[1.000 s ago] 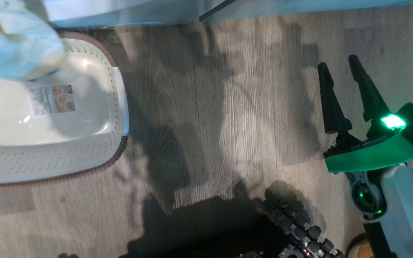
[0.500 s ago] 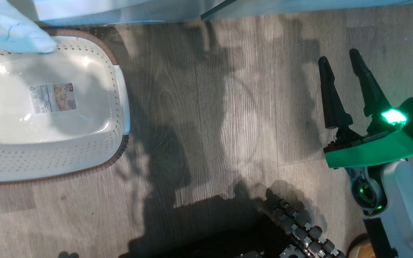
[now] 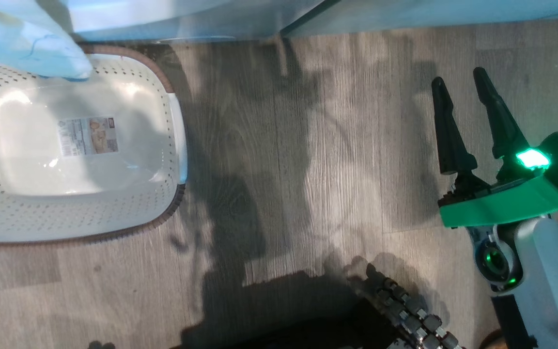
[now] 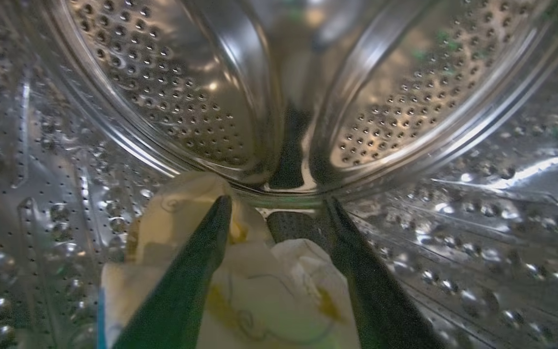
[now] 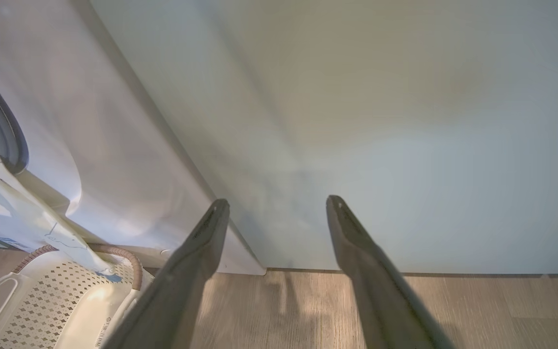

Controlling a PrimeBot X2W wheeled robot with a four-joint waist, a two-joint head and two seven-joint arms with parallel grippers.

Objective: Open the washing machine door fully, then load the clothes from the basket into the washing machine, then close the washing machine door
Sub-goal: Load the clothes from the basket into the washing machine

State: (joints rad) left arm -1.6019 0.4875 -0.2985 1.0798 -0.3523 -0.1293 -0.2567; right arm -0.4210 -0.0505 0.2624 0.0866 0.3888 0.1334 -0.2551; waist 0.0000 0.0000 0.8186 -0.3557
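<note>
In the left wrist view my left gripper [image 4: 277, 203] is inside the steel drum [image 4: 172, 97] of the washing machine, fingers spread open. The pale yellow clothes [image 4: 259, 291] lie under and between them on the drum wall. A tail of the clothes [image 5: 41, 223] hangs out of the grey-rimmed opening [image 5: 3, 131] down to the cream basket [image 5: 41, 300]. In the head view that tail [image 3: 32, 43] droops over the far corner of the basket [image 3: 66, 218], whose label shows on its bottom. My right gripper [image 3: 458, 80] hovers open over the floor at the right. The washing machine door is out of view.
The white washing machine front [image 5: 104, 145] stands next to a pale green cabinet [image 5: 380, 121], which my right gripper [image 5: 277, 202] faces. Grey wood floor [image 3: 308, 169] spreads between basket and right arm. My dark wheeled base [image 3: 405, 310] shows at the bottom.
The hanging clothes have risen out of the basket's inside toward its far corner. The head camera has shifted slightly. My right gripper has stayed open in place.
</note>
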